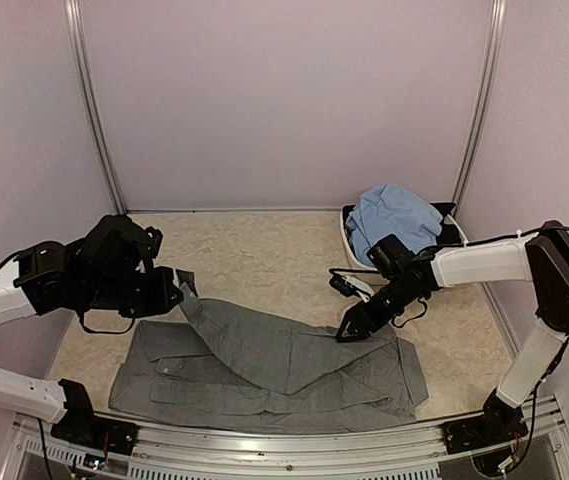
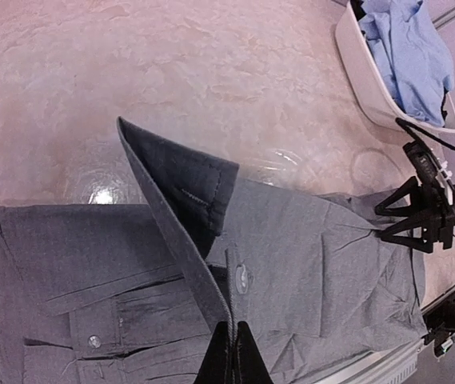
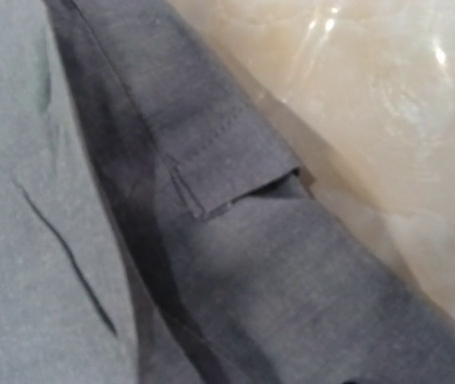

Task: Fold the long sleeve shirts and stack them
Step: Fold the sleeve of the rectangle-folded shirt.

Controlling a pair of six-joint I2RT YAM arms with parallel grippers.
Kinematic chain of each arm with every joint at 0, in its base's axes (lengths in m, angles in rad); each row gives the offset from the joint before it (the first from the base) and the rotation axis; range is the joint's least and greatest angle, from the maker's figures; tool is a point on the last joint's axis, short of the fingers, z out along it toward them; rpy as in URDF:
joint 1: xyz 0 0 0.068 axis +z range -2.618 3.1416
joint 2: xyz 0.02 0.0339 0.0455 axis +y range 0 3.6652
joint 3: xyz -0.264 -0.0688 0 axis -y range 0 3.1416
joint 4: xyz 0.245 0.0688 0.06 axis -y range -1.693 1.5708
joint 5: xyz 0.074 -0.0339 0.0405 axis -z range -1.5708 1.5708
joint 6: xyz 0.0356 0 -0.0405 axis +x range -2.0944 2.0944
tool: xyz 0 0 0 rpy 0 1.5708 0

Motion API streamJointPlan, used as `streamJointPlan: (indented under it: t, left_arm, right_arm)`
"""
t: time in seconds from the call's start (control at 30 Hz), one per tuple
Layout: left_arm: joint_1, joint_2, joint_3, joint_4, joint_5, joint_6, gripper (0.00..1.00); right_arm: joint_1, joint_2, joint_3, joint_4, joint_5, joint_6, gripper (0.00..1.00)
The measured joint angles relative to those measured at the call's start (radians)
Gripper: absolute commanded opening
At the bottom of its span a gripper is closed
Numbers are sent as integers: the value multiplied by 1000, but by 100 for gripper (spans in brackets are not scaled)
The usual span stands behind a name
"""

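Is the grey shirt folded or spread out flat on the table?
Partly folded. The grey shirt lies spread on the table, but one sleeve is lifted across its body, pinched by the shut left gripper.

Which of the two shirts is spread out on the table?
The grey shirt, lying across the table; the light blue shirt is bunched up in the white basin.

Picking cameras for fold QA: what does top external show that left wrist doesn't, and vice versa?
Top external only: most of the left arm and the right arm whole, down to its base, the enclosure walls, and the grey shirt in full outline.
Left wrist only: the left gripper shut on the lifted sleeve, and close detail such as a button.
Both: the grey shirt, the blue shirt in the white basin, and the right gripper at the grey shirt's right edge.
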Motion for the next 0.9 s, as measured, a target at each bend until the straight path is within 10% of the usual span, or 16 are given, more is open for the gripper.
streamJointPlan:
  t: [0.9]
  left_arm:
    - [-181,114,475,-23,70,1,0]
  right_arm:
    - [0,-83,23,-57,-30,-27,57]
